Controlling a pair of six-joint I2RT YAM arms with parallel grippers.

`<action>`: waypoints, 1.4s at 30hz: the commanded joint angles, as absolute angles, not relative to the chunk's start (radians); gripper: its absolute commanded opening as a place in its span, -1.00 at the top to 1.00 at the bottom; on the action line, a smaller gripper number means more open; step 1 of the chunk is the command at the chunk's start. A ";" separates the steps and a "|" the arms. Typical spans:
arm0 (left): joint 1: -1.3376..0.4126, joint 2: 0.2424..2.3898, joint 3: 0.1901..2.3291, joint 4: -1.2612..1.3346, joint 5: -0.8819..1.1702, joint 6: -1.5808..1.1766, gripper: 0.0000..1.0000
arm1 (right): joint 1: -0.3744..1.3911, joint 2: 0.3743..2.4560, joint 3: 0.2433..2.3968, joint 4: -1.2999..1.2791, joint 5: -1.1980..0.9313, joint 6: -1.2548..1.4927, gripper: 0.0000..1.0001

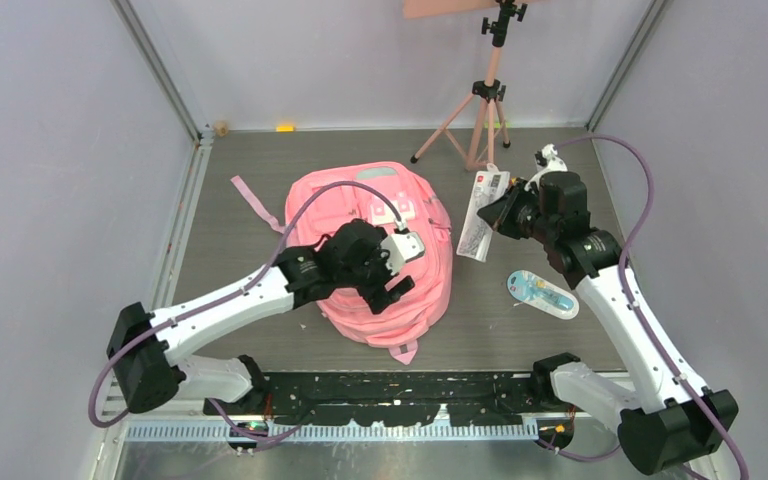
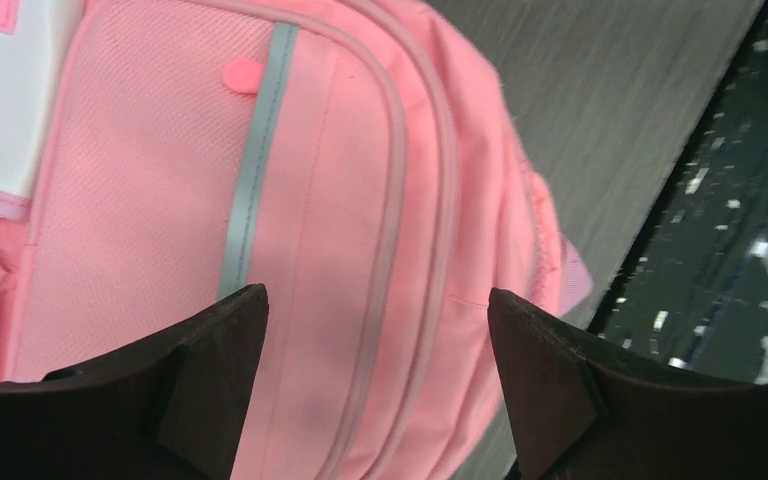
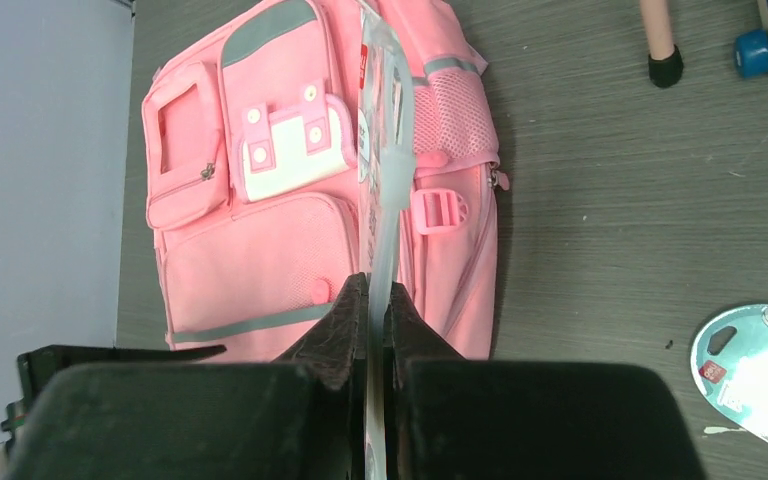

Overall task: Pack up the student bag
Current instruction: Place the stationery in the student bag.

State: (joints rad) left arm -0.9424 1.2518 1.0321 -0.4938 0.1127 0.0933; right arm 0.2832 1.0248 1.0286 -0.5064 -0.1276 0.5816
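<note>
Student bag [image 1: 345, 215] lies flat at mid bench [image 1: 220, 230], front side up, zip pockets and white patch showing, one strap trailing toward the far left. Left tool [image 1: 398, 280] hovers over the bag's near right part; in the left wrist view its jaws stand wide apart [image 2: 378, 295] with nothing between them, just pink front-pocket fabric and a grey reflective strip below. Whether the fingers touch the fabric is unclear. Right tool [image 1: 495, 215] is just right of the bag, jaws pinched narrow [image 3: 372, 290] on a flat clear packet [image 1: 475, 235] with a red-and-white label, seen edge-on in the right wrist view [image 3: 380, 170]. A blister pack [image 1: 542, 293] lies on the bench right of the bag, apart from both. A pink tripod [image 1: 487, 110] stands at the far side.
</note>
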 commanded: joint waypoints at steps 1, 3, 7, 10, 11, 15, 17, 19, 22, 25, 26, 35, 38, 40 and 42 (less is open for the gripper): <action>-0.970 1.299 1.036 -0.500 -0.081 0.199 -0.68 | 0.256 0.959 0.994 -0.484 -0.119 0.607 0.99; -0.994 1.333 1.038 -0.507 -0.154 0.218 -0.69 | 0.244 0.949 0.978 -0.484 -0.127 0.611 0.99; -1.034 1.359 1.037 -0.495 -0.314 0.249 -0.69 | 0.218 0.949 0.959 -0.473 -0.156 0.625 0.99; -1.037 1.358 1.029 -0.478 -0.370 0.256 -0.63 | 0.207 0.956 0.952 -0.456 -0.183 0.629 0.99; -1.037 1.358 1.028 -0.477 -0.389 0.256 -0.59 | 0.202 0.958 0.951 -0.453 -0.186 0.632 0.99; -1.037 1.344 1.041 -0.480 -0.442 0.258 -0.51 | 0.193 0.959 0.950 -0.449 -0.202 0.634 0.99; -1.037 1.333 1.048 -0.477 -0.442 0.265 -0.52 | 0.190 0.958 0.947 -0.450 -0.209 0.634 0.99; -1.037 1.327 1.052 -0.471 -0.450 0.272 -0.51 | 0.187 0.957 0.942 -0.450 -0.213 0.634 0.99; -1.037 1.329 1.063 -0.469 -0.464 0.284 -0.51 | 0.184 0.954 0.936 -0.451 -0.219 0.635 0.99; -1.036 1.326 1.090 -0.484 -0.460 0.295 -0.53 | 0.180 0.955 0.936 -0.454 -0.224 0.635 0.99; -1.036 1.325 1.099 -0.490 -0.452 0.299 -0.54 | 0.180 0.957 0.936 -0.456 -0.226 0.633 0.99; -1.025 1.365 1.161 -0.591 -0.336 0.298 -0.66 | 0.176 0.977 0.935 -0.458 -0.255 0.634 0.99; -1.010 1.353 1.152 -0.571 -0.355 0.303 -0.65 | 0.174 0.976 0.935 -0.458 -0.263 0.632 0.99; -1.009 1.347 1.126 -0.535 -0.413 0.321 -0.61 | 0.175 0.974 0.932 -0.460 -0.263 0.633 0.99; -1.012 1.341 1.089 -0.488 -0.477 0.338 -0.58 | 0.175 0.972 0.927 -0.459 -0.262 0.643 0.99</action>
State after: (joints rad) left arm -1.0225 1.3640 1.1248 -0.5694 -0.3500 0.2920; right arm 0.1791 0.9821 0.9287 -0.4950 -0.2455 0.6312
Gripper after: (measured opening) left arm 0.805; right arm 0.061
